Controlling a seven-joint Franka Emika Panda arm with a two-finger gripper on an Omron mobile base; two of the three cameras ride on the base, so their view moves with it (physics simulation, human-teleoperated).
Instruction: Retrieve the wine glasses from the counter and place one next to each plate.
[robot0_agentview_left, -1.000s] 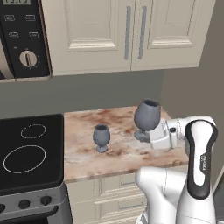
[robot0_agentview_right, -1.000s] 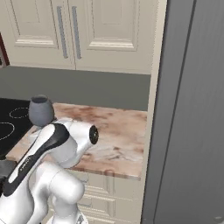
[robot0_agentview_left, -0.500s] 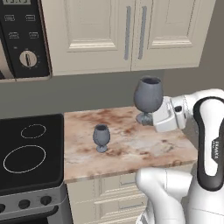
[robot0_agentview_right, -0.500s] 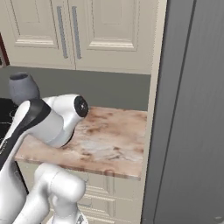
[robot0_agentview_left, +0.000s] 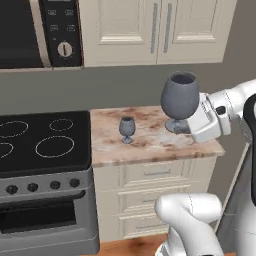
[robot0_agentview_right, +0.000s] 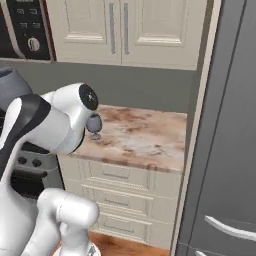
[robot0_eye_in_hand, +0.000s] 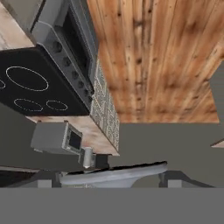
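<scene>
Two wine glasses — one (robot0_agentview_left: 127, 129) stands on the counter (robot0_agentview_left: 150, 140) just right of the stovetop (robot0_agentview_left: 42, 142); the other (robot0_agentview_left: 179, 100) is lifted above the counter's right part, gripped at its foot by the fingers (robot0_agentview_left: 186, 129), spread wide.

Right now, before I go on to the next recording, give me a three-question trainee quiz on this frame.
1. True or false: both wine glasses stand on the counter.
2. What lies directly left of the counter? A) a sink B) a black stovetop C) a dish rack
3. Fill in: the lifted wine glass is held at the gripper by its ____.

Key: 1 false: one small wine glass stands on the counter, the other is raised above it. 2 B. 3 foot; the bowl rises free above the hand, though the fingers themselves are hidden behind the glass.
</scene>
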